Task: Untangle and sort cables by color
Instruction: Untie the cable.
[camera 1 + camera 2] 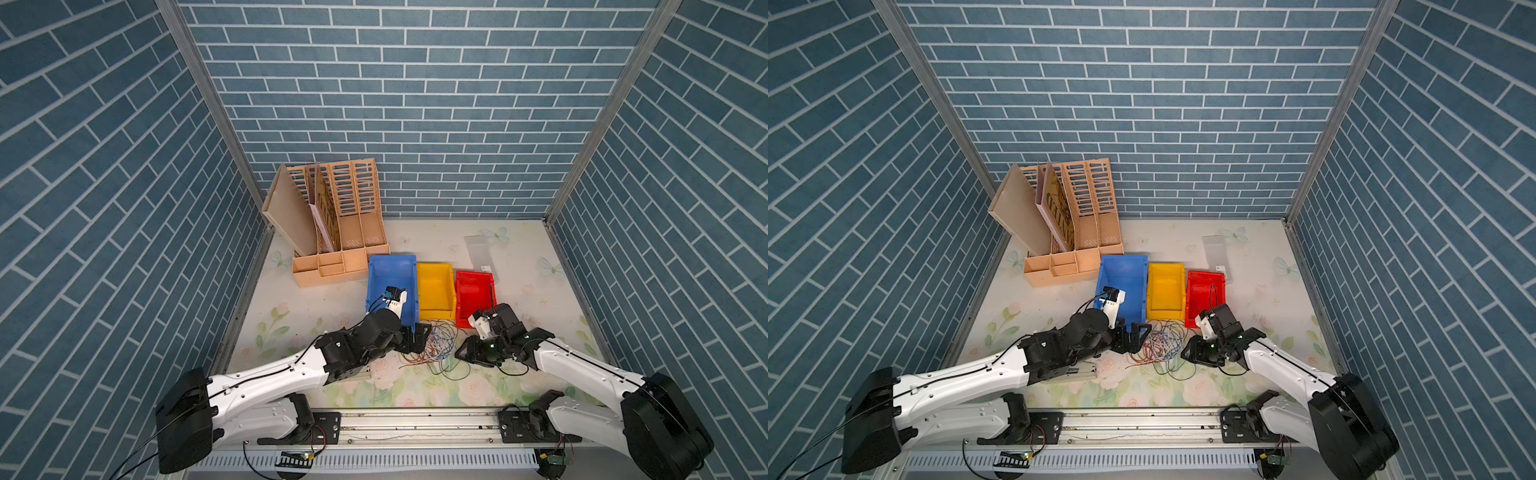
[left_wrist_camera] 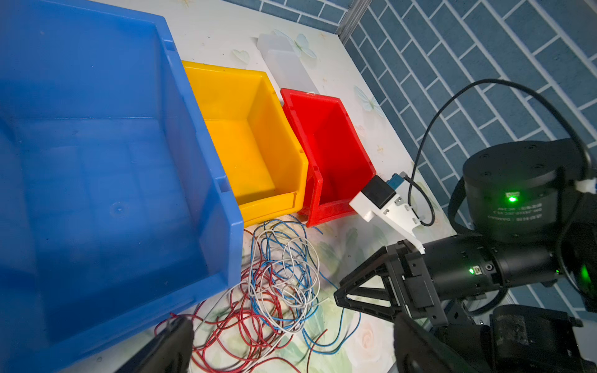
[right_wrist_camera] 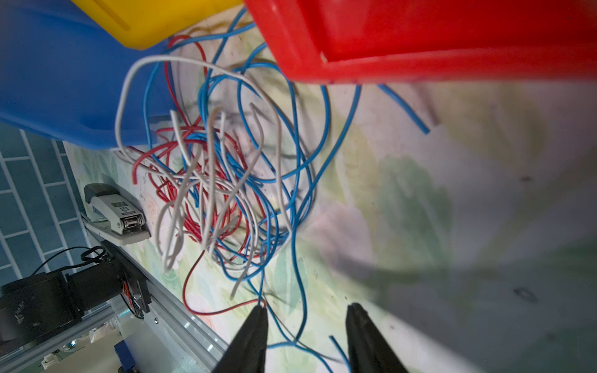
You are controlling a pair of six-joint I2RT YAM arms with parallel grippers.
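Tabletop (image 1: 519, 257): flowered sheet is carrying everything, blue brick-pattern walls closing it in.
Cables (image 3: 226, 193): blue, white and red loops are lying tangled on the tabletop between both pincers.
Right pincer (image 3: 307, 310): closing, jaws still apart, one blue strand running between them.
Left pincer (image 1: 1136, 334): gaping wide, gripping nothing, just beside the tangle.
Bins: blue bin (image 1: 390, 266), yellow bin (image 1: 434, 270) and red bin (image 1: 473, 276) are sitting in a row beyond the pincers.
Stapler (image 3: 116, 213): lying under the left arm.
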